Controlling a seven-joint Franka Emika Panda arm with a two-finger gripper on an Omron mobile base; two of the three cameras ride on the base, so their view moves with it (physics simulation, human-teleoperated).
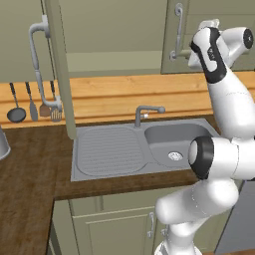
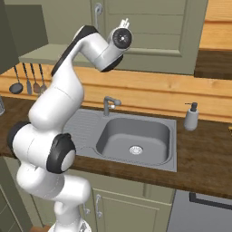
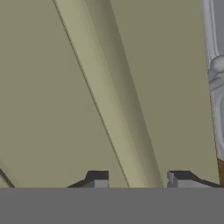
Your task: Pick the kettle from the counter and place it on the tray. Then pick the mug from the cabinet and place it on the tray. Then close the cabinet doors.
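Pressing close to the right cabinet door (image 1: 214, 35), the end effector (image 3: 138, 179) is seen with fingers spread, seemingly gripping nothing. The left door (image 1: 62, 74) stands open above the worktop (image 1: 30, 169).

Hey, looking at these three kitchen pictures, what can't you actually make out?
- Hand: in the hand view only the two dark fingertips rise at the bottom, so whether they touch the cabinet door is unclear.
- Grey object: cut off by the left edge of the left base view; I cannot say what it is.
- Hanging utensils: too small in the right base view to name each one.
- Door handle: cut off at the right edge of the hand view.
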